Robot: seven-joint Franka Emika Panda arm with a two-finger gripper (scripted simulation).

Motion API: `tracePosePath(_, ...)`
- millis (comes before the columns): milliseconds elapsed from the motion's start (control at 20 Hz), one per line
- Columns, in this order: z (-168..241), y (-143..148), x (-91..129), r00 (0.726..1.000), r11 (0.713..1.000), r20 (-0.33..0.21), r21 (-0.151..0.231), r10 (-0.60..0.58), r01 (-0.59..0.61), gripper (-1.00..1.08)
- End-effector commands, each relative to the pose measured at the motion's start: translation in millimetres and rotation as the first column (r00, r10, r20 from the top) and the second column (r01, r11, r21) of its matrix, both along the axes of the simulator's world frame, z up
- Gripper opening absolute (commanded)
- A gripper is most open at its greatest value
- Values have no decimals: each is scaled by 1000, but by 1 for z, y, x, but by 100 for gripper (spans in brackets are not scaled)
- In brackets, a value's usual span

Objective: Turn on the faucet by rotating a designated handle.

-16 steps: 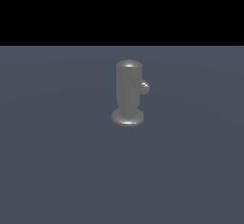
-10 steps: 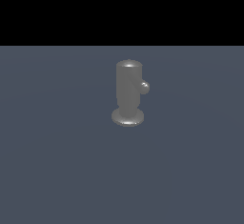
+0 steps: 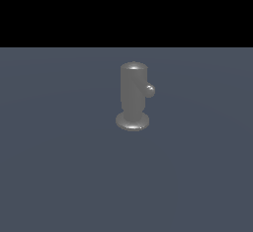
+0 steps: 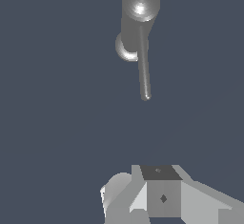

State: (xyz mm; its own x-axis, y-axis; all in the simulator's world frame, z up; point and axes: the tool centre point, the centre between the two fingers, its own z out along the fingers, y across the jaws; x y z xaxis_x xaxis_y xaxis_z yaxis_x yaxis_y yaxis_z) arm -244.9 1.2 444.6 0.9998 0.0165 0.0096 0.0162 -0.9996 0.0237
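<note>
Faucet (image 3: pixel 133 95) was seen upright near the middle of the grey worktop (image 3: pixel 54 176), its flared base flat on the surface, exactly where it had been in the preceding second. On the exterior view's right, the handle (image 3: pixel 150 91) showed end-on, unturned from before. No arm was visible there. In the wrist view the pincer (image 4: pixel 159 197) was well apart from the rod; whether released or clenched could not be told. The turning was judged not yet begun.

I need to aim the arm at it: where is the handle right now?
The handle juts from the upper part of the faucet on the exterior view's right, seen there end-on as a small knob. In the wrist view it is a thin rod, untouched by the gripper.
</note>
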Motion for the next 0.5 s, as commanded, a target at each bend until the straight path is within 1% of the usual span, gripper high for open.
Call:
tracePosePath(0, -17, 1, 4, 1000, 1000, -1, 2, 3, -3, -100)
tracePosePath(450, -91, 4, 25, 1000, 1000, -4, 9, 16, -15, -100)
